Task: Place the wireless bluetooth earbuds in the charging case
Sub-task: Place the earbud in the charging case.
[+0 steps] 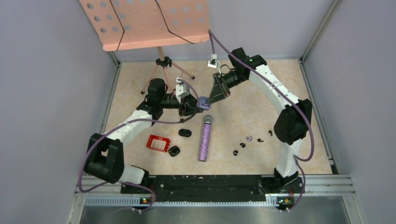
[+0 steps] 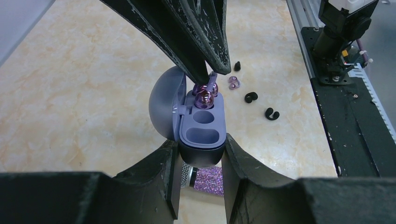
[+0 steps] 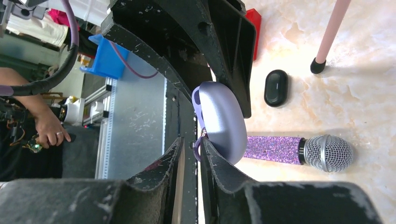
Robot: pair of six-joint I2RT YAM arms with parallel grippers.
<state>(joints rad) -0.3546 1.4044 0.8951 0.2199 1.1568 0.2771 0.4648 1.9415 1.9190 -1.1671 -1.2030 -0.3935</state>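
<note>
Just above frame centre in the top view, the left pincer point(image 2: 201, 148) clamped the open case point(image 2: 201, 131) clear of the table point(image 2: 70, 93) so the right pincer point(image 2: 212, 70), slightly open around a purple earbud point(image 2: 204, 98), could seat it in the far socket; spare earbuds point(image 2: 251, 97) lay loose at right.

Lilac charging case point(image 2: 201, 134), purple earbud point(image 2: 204, 99), glittery purple microphone point(image 1: 204, 141), red box point(image 1: 158, 143), marbled beige table point(image 1: 254, 109)

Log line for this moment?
left gripper: shut on open purple charging case | right gripper: slightly open around purple earbud, at case well | loose on table: second purple earbud, black earbuds
</note>
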